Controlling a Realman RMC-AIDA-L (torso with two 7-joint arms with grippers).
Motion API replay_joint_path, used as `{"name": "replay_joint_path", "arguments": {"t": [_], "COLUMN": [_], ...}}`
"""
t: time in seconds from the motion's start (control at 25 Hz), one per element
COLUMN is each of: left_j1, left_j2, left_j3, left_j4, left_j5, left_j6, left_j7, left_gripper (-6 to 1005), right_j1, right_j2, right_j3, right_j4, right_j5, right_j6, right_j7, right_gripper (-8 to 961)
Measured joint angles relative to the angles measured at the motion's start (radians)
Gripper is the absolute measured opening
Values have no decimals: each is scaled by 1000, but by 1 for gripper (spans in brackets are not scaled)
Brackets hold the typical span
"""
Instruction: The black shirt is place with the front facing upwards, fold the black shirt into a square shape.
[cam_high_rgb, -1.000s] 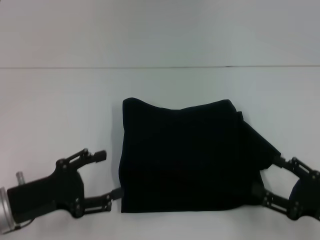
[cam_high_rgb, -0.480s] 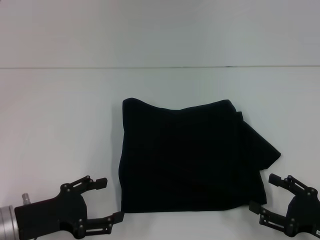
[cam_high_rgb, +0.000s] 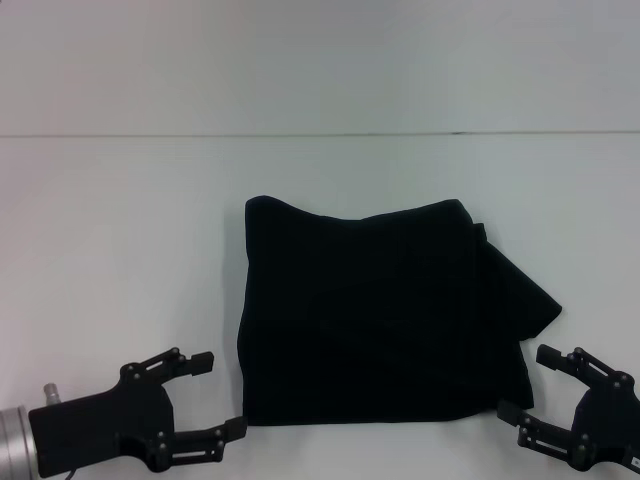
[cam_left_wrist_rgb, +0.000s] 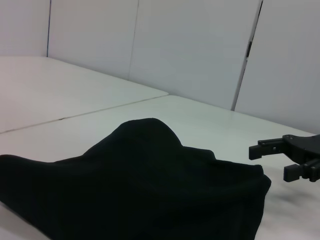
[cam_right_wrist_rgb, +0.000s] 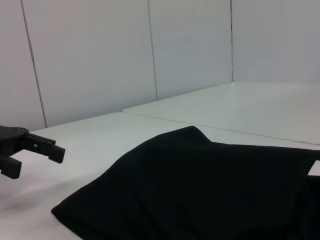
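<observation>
The folded plain black cloth shirt (cam_high_rgb: 385, 312) lies on the white table (cam_high_rgb: 120, 230); the left gripper (cam_high_rgb: 220, 395) and right gripper (cam_high_rgb: 525, 382) flank it, both released. Only the wrist views show wall panels (cam_left_wrist_rgb: 190, 45).

Folded black shirt (cam_high_rgb: 385, 315) between two gaping claws — left claw (cam_high_rgb: 218, 395), right claw (cam_high_rgb: 527, 383).
</observation>
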Motion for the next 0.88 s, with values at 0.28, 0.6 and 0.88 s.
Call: {"name": "replay_joint_path", "arguments": {"t": [0.28,0.6,0.88], "left_j1": [-8,-8,-8], "left_j2": [1,1,0], "left_j3": [0,0,1], "left_j4": [1,2,0], "left_j5": [1,-1,-1], "left_j6": [4,9,10], "left_j7": [-12,-12,-13], "left_gripper": [936,936,936], "right_j1": [-5,-8,-6], "right_j2": [-1,-2,-2], "right_j3": [0,0,0], "right_j4": [0,0,-3], "right_j5": [0,0,0], "right_j6": [-9,-12,-13], "right_j7": [2,1,1], "right_gripper": [927,927,927]}}
